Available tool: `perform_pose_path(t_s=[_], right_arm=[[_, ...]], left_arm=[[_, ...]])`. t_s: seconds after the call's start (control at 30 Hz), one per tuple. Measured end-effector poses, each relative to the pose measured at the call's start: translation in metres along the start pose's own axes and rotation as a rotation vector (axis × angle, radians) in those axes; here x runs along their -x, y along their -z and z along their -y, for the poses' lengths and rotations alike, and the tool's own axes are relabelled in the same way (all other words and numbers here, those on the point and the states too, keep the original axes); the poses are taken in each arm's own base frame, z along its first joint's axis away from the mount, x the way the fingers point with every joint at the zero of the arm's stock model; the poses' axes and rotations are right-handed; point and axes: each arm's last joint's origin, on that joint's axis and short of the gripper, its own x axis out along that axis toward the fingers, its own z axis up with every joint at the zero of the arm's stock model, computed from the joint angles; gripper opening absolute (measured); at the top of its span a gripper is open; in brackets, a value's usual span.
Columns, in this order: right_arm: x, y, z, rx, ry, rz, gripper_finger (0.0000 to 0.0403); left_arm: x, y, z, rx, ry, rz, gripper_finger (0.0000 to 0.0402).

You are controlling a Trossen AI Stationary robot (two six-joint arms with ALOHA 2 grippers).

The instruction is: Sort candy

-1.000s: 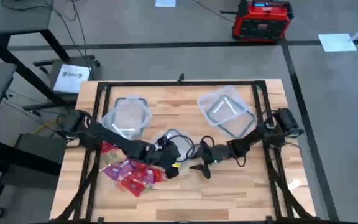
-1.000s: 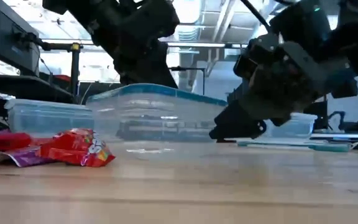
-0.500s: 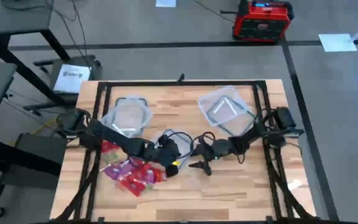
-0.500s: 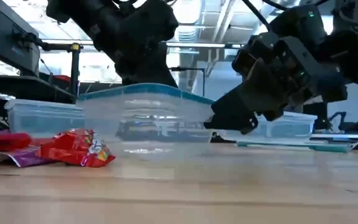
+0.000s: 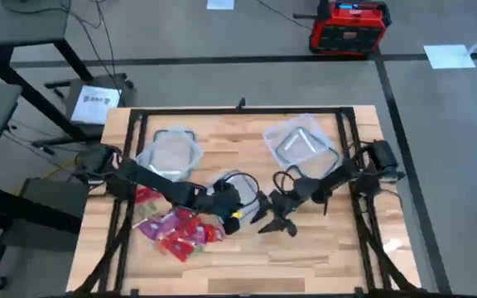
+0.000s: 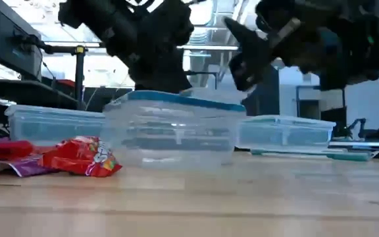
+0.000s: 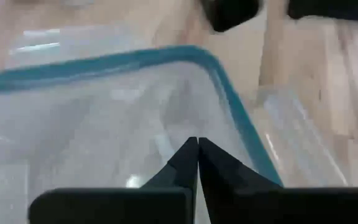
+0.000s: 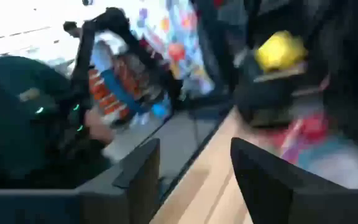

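Observation:
The candy [image 5: 176, 230] lies in a heap of red, pink and purple wrappers on the wood at the near left, also seen as candy [image 6: 77, 157] in the low view. A clear tub with a blue rim [image 6: 173, 131] stands mid-table, slightly tilted. My left gripper [image 7: 197, 144] is shut at that tub's near side, just right of the candy heap [image 5: 240, 213]. My right gripper [image 8: 194, 168] is open with nothing between its fingers. It hangs above the table right of the tub [image 5: 273, 219], pointing level toward the left arm. My left gripper comes at the clear tub slanting down from the table's left, its shut fingertips [image 7: 190, 155] meeting at the tub's near wall inside the blue rim [image 7: 229, 93]. The fingers themselves hide the exact spot. The tub's bottom rests on the wood, its rim a little tilted.
Two more clear tubs stand at the far side, one left [image 5: 171, 153] and one right [image 5: 301, 142]. Cables loop between the arms [image 5: 238, 180]. A black frame [image 5: 238, 110] borders the table. Bare wood lies along the near edge [image 5: 305, 265].
My right gripper has risen from beside the tub and tipped up from pointing downward to about level. The clear tub has shifted a little sideways on the wood, staying slightly tilted.

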Motion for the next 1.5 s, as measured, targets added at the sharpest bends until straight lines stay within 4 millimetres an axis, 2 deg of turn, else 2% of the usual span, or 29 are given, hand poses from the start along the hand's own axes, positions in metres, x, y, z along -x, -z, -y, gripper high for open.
perform_pose_path(t_s=[0.13, 0.27, 0.33, 0.4, 0.5, 0.57, 0.67, 0.8, 0.93, 1.0, 1.1, 1.2, 1.33, 1.43, 1.5], right_arm=[[0.001, -0.011, -0.012, -0.127, -0.129, 0.011, 0.0171], [-0.008, -0.026, -0.034, -0.024, -0.106, 0.028, 0.0170], [-0.012, -0.037, -0.039, 0.046, 0.024, 0.004, 0.0170], [-0.014, -0.047, -0.039, 0.120, 0.229, -0.066, 0.0170], [-0.017, -0.064, -0.037, 0.193, 0.534, -0.175, 0.0168], [-0.021, -0.078, -0.035, 0.207, 0.677, -0.189, 0.0164], [-0.032, -0.089, -0.023, 0.199, 0.737, -0.211, 0.0147], [-0.050, -0.080, 0.002, 0.211, 0.740, -0.314, 0.0091], [-0.058, -0.066, 0.019, 0.173, 0.760, -0.436, 0.0021], [-0.056, -0.065, 0.021, 0.178, 0.776, -0.483, 0.0007], [-0.046, -0.070, 0.022, 0.198, 0.806, -0.548, 0.0011], [-0.029, -0.081, 0.026, 0.236, 0.861, -0.611, 0.0013], [-0.006, -0.102, 0.027, 0.255, 0.943, -0.600, 0.0011], [0.006, -0.124, 0.010, 0.246, 0.947, -0.521, 0.0011], [0.011, -0.129, -0.005, 0.218, 0.938, -0.512, 0.0011]], left_arm=[[0.005, -0.008, 0.003, -0.033, 0.013, 0.016, 0.0000], [0.024, -0.029, 0.007, -0.111, 0.019, 0.031, 0.0000], [0.038, -0.040, 0.011, -0.166, 0.010, 0.057, 0.0000], [0.056, -0.056, 0.015, -0.206, 0.012, 0.100, 0.0000], [0.084, -0.067, 0.010, -0.252, -0.049, 0.047, 0.0000], [0.098, -0.066, 0.002, -0.246, -0.120, -0.015, 0.0000], [0.110, -0.054, -0.015, -0.215, -0.206, -0.082, 0.0000], [0.099, -0.029, -0.028, -0.168, -0.241, -0.064, 0.0000], [0.085, -0.006, -0.035, -0.080, -0.222, -0.090, 0.0000], [0.079, 0.001, -0.036, -0.032, -0.208, -0.108, 0.0000], [0.077, 0.004, -0.034, 0.041, -0.142, -0.097, 0.0000], [0.075, -0.001, -0.026, 0.081, -0.055, -0.034, 0.0000], [0.077, -0.016, -0.017, 0.087, 0.033, 0.103, 0.0000], [0.084, -0.035, -0.008, 0.096, 0.116, 0.167, 0.0000], [0.093, -0.046, 0.000, 0.040, 0.185, 0.182, 0.0000]])
